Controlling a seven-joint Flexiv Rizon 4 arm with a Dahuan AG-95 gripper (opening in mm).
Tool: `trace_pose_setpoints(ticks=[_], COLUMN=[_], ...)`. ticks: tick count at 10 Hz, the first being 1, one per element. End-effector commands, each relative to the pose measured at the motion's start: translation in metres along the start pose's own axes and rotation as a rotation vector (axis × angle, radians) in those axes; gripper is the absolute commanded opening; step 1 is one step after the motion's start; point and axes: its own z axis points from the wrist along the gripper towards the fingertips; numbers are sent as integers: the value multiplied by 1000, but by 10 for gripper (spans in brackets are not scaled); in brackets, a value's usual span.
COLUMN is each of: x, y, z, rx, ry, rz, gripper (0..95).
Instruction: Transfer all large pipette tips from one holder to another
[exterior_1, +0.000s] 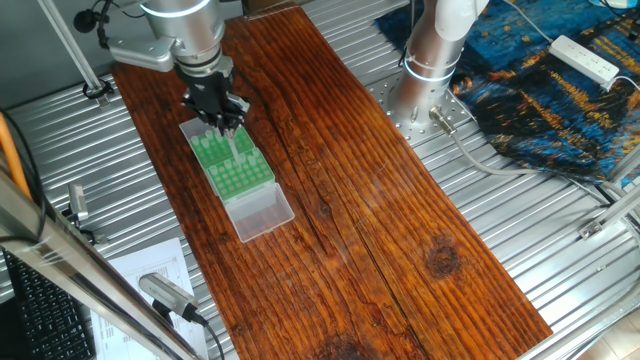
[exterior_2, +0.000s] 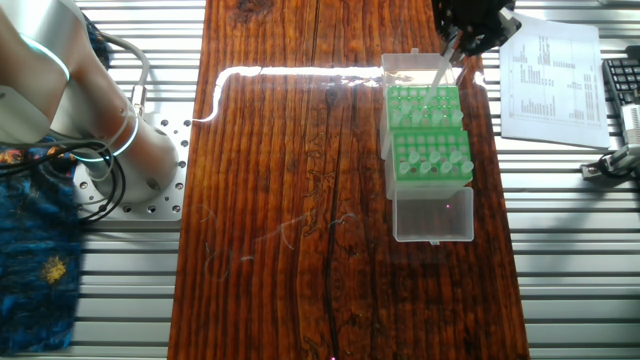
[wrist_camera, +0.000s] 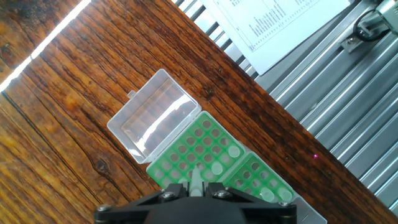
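Note:
My gripper (exterior_1: 228, 125) (exterior_2: 455, 42) (wrist_camera: 196, 190) is shut on one translucent large pipette tip (exterior_2: 441, 70) (wrist_camera: 196, 179), which hangs point down above the green holders. Two green racks lie end to end on the wooden board. The rack nearer the open clear lid (exterior_2: 433, 215) (wrist_camera: 155, 118) is one holder (exterior_2: 432, 150) (wrist_camera: 193, 146), and several whitish tips (exterior_2: 455, 158) (wrist_camera: 233, 150) stand in it. The held tip hangs over this same holder. In one fixed view the tip (exterior_1: 238, 146) points down at the green rack (exterior_1: 232, 165).
The racks sit on a dark wooden board (exterior_1: 380, 200) (exterior_2: 300, 200) over a ribbed metal table. A printed sheet (exterior_2: 550, 80) (wrist_camera: 280, 25) lies beside the racks. The robot base (exterior_1: 430, 60) (exterior_2: 120, 150), cables, blue cloth (exterior_1: 540, 90) and a power strip (exterior_1: 585, 58) lie beside the board.

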Motion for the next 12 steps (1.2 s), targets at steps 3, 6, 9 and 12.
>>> trace_pose_setpoints(ticks=[3,6,9,12], x=[2,3,2,3], y=[-1,-3,-4,-6], z=[0,2,4,11], rx=[11,11,15,9], ry=[2,1,5,-1], rz=[-4,-4,-8,0], gripper=[0,0,0,0])
